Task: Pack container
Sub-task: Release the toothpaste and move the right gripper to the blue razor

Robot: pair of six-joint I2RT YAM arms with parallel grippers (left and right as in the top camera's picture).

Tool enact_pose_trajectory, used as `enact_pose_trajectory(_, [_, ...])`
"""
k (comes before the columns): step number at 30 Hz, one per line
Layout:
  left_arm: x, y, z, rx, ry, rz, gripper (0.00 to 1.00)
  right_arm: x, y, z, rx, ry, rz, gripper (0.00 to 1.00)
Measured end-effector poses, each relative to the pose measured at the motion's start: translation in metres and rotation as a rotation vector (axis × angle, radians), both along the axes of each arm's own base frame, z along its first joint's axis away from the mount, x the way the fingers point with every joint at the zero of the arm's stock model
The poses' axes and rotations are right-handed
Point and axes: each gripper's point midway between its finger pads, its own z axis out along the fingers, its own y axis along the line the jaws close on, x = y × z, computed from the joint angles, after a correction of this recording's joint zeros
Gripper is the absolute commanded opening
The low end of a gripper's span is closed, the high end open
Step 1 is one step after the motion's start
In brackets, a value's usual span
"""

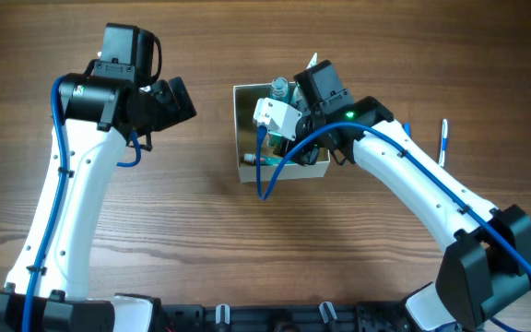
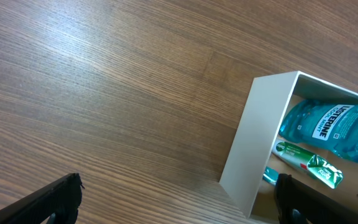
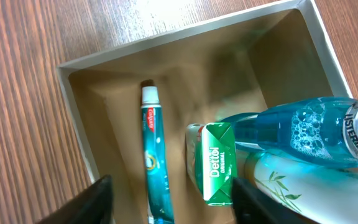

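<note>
While the right gripper [image 3: 173, 208] hung over the container [image 3: 73, 106], its 2 fingers [image 3: 89, 202] stood spread wide with nothing clamped between them. Beneath them a teal toothpaste tube [image 3: 153, 155] lay flat on the tan floor, its white cap pointing at the far wall. Just beside it sat a green-and-white Dettol carton [image 3: 216, 165]. A blue Listerine bottle [image 3: 303, 134] lay tilted next to the carton, over a white bottle [image 3: 297, 186] printed with green leaves.

Off to the side, the left gripper [image 2: 179, 208] was likewise released and empty. Its 2 fingers were parted above the bare wooden table [image 2: 104, 93], close to the container's cream outer wall.

From overhead, the container sat near the table's middle, between the 2 arms. The right wrist covered much of its opening, and the left gripper was apart from it.
</note>
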Motion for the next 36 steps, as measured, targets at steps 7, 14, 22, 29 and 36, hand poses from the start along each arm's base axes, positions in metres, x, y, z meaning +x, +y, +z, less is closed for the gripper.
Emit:
enact_pose_trajectory(7, [0.0, 0.0, 0.0, 0.0, 0.0, 0.0, 1.0, 0.016, 0.002, 0.019, 0.087, -0.004, -0.2, 0.72])
enact_pose_trajectory(14, [0.0, 0.0, 0.0, 0.0, 0.0, 0.0, 0.99, 0.033, -0.071, 0.112, 0.2, -0.187, -0.692, 0.85])
enact_pose_trajectory(22, [0.0, 0.0, 0.0, 0.0, 0.0, 0.0, 1.0, 0.02, -0.215, 0.144, 0.196, -0.23, -1.206, 0.92])
enact_pose_trajectory(29, [0.0, 0.0, 0.0, 0.0, 0.001, 0.0, 1.0, 0.023, -0.28, 0.085, 0.084, -0.039, -1.405, 0.93])
enact_pose_trajectory(36, [0.0, 0.0, 0.0, 0.0, 0.0, 0.0, 1.0, 0.032, -0.29, -0.003, -0.044, 0.218, -1.392, 0.87])
